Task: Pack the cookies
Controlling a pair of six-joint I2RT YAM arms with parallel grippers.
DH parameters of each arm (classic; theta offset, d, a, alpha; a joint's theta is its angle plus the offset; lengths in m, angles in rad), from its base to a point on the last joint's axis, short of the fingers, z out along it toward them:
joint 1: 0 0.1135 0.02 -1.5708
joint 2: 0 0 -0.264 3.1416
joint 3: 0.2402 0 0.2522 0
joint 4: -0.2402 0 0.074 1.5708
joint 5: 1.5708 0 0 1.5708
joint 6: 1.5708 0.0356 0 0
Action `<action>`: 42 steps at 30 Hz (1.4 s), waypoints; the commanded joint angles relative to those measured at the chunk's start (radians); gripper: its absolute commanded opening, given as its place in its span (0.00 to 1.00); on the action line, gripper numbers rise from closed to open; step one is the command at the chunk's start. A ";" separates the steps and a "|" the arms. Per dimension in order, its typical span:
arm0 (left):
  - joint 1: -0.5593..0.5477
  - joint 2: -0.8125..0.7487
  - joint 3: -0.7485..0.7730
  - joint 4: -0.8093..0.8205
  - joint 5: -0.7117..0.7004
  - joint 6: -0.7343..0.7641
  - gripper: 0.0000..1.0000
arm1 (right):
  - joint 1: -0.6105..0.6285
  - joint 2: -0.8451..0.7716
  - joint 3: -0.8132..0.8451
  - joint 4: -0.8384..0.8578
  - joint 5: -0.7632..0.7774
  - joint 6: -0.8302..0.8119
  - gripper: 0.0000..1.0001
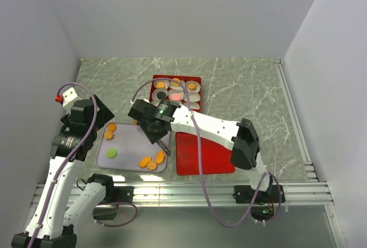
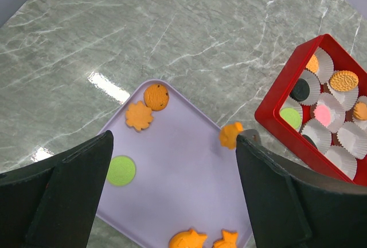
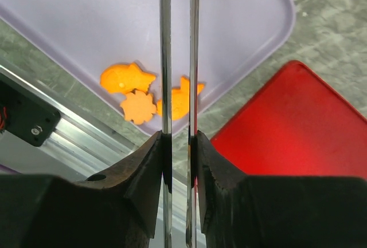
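Long thin fingers (image 3: 165,59) of my right gripper (image 3: 179,59) run up the middle of the right wrist view, set close together with only a slit between them. An orange cookie (image 3: 179,102) shows in that slit, at the tray's lower corner. I do not pinch it; it merely lies well beneath the blades. I judge the narrow set suits taking so flat a piece by its edges. Just left of it lie a flower cookie (image 3: 137,106) and a fish-shaped cookie (image 3: 126,79).

More loose cookies (image 2: 156,96) sit on the lilac tray (image 2: 172,185): two at its top corner and a green disc (image 2: 121,170) at the left. One orange piece is held in my right gripper's tips, above the tray. My left gripper (image 2: 175,139) hangs above the tray, jaws spread wide and holding nothing, parked clear of the work, I judge.

At the right of the left wrist view stands the red box (image 2: 274,119), its white paper cups (image 2: 347,139) partly filled, one cookie to a cup. In the top view the red lid (image 1: 206,156) lies just right of the tray, off the box so the cups are reachable. My right arm reaches across above the lid, its wrist between box and tray, a path my left arm would have to avoid.
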 commanded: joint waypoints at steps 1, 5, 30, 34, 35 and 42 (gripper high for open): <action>0.007 -0.006 0.007 0.015 -0.003 -0.002 0.94 | -0.020 -0.091 -0.020 -0.007 0.051 0.008 0.33; 0.007 -0.009 0.007 0.013 -0.003 -0.002 0.95 | -0.057 -0.134 -0.034 -0.011 0.063 0.020 0.33; -0.004 -0.011 0.004 0.015 0.000 0.002 0.95 | -0.427 -0.318 -0.273 0.033 0.110 -0.052 0.33; -0.005 -0.008 0.006 0.016 0.000 0.001 0.95 | -0.453 -0.320 -0.307 0.061 0.103 -0.050 0.33; -0.005 -0.008 0.007 0.016 0.000 0.001 0.95 | -0.456 -0.318 -0.313 0.067 0.100 -0.050 0.33; -0.010 -0.006 0.006 0.016 0.000 0.001 0.95 | -0.477 -0.297 -0.327 0.090 0.085 -0.046 0.33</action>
